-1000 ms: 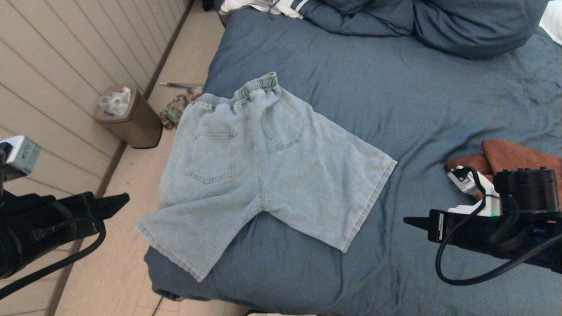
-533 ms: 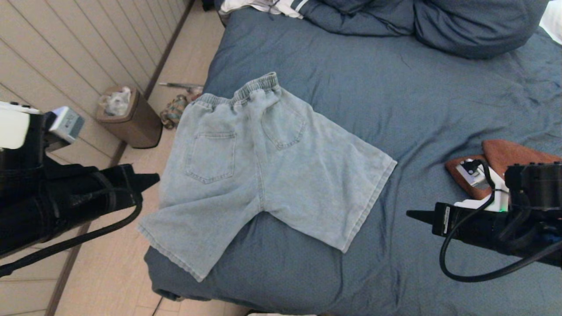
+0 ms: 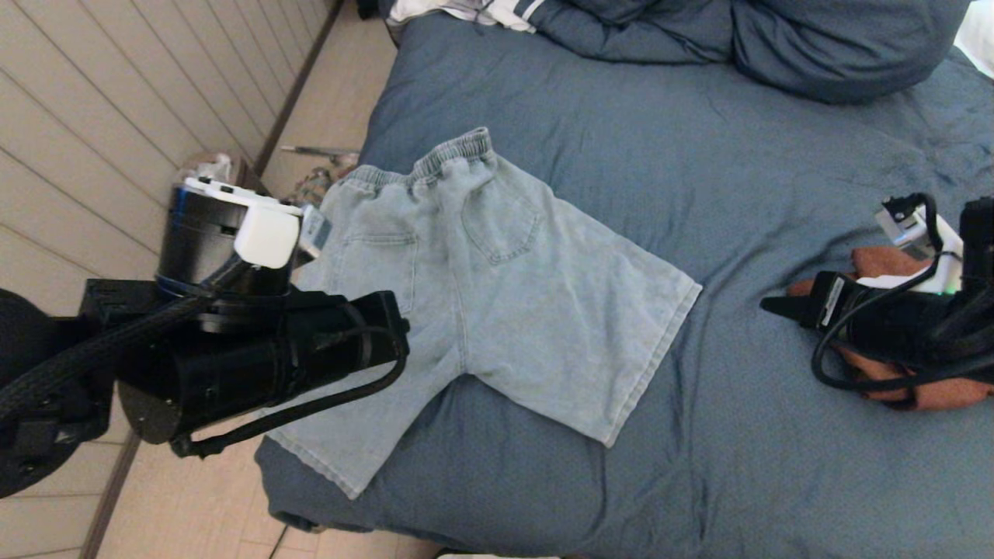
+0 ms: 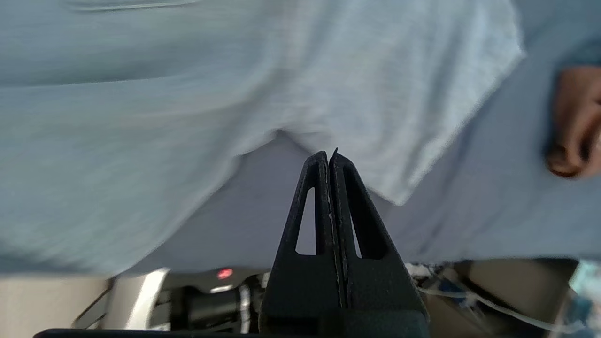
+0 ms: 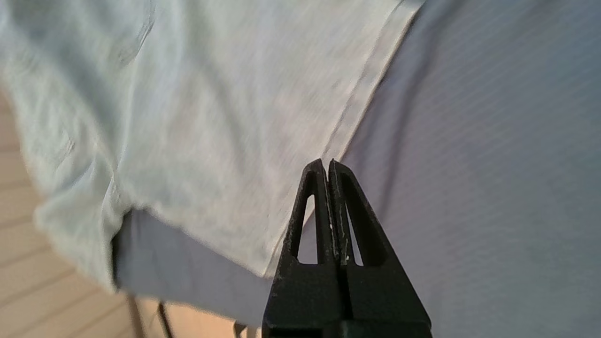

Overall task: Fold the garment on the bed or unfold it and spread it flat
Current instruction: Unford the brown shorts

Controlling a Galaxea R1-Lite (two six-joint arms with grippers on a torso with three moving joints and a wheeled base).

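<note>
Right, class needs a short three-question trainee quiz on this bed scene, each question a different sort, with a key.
1. True or false: the shorts lie spread out on the bed.
2. Which end effector is over the shorts: A left, B right?
3. Fill in: the rust-brown cloth lies under the ___ arm.

Key: 1 true; 2 A; 3 right.

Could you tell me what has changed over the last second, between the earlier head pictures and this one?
The left gripper swung in from the bed's side over the near leg of the shorts and closed, empty. The right gripper, shut throughout, drew back from the near edge to above the brown cloth. Nothing was grasped. The shorts, the brown cloth and the bed lie as before.
</note>
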